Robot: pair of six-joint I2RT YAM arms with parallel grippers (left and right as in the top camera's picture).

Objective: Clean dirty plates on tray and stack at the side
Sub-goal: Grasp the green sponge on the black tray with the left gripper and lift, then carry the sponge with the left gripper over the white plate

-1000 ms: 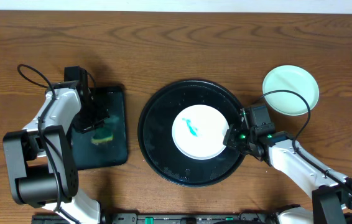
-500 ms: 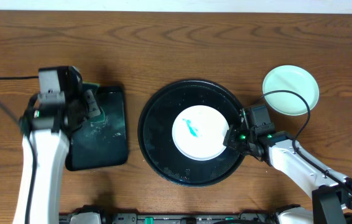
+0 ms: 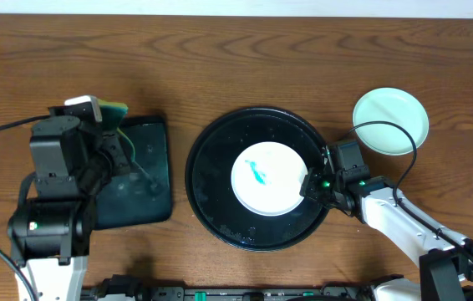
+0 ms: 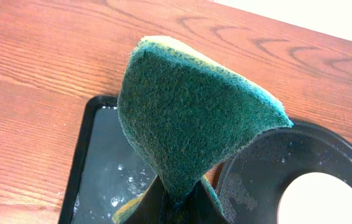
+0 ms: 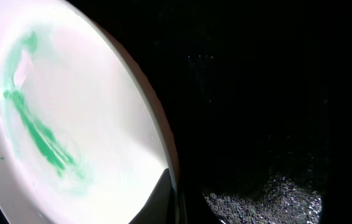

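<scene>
The step in hand, as we judge it, is carrying the sponge (image 4: 194,118) over to scrub the teal smear (image 3: 257,173). To do it well we should bring the green scouring face down flat on the smear and rub with light pressure, while the plate is braced so it cannot skate across the wet tray. The left end effector (image 4: 176,202) is closed on the sponge's lower edge, holding it upright above the rectangular black tray (image 3: 149,201), at 9 o'clock of the round black tray (image 3: 211,159). The right end effector (image 3: 310,186) is clamped on the 3 o'clock rim of the white plate (image 3: 268,177), which lies at the round tray's centre. A mint-green plate (image 3: 391,121) rests on the desk (image 3: 236,58) at 2 o'clock.
</scene>
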